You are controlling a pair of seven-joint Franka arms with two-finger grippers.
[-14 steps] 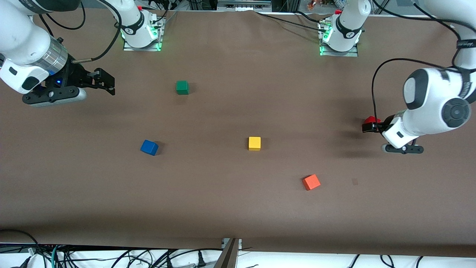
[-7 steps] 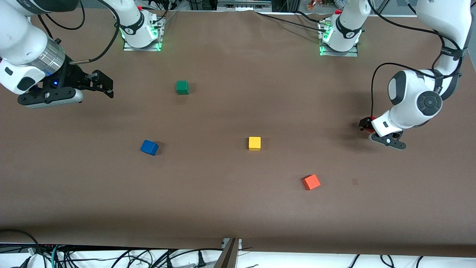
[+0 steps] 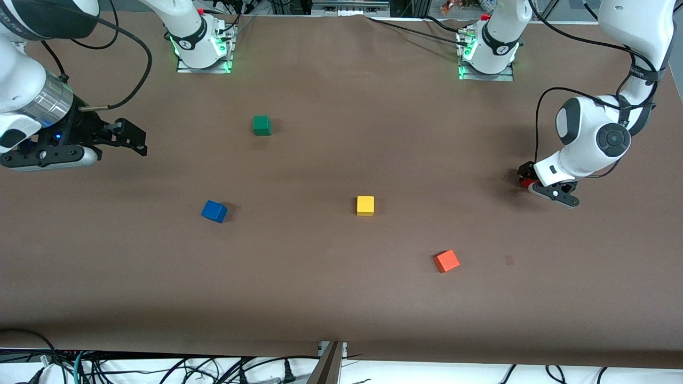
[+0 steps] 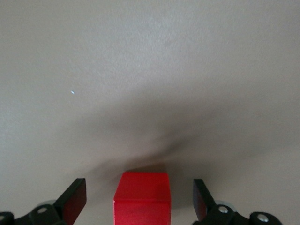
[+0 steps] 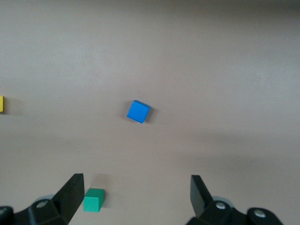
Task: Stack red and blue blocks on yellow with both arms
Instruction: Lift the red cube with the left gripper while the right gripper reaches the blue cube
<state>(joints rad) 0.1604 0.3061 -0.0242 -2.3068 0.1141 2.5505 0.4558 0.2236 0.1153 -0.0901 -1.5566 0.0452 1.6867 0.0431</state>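
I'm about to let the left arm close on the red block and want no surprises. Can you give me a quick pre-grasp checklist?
1. Left gripper open: ok.
2. Red block between its fingers, gaps on both sides: ok.
3. Fingers low enough around the block: cannot tell.
4. Yellow block bare on top, nothing touching it: ok.
5. Right gripper open, up over the right arm's end of the table: ok.
6. Blue block apart from other cubes: ok.

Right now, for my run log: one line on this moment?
left gripper: open around red block | right gripper: open, moving above table | blue block, yellow block: unstacked

Left pincer (image 3: 525, 177) low near the table, jaws apart; right pincer (image 3: 140, 142) raised, spread
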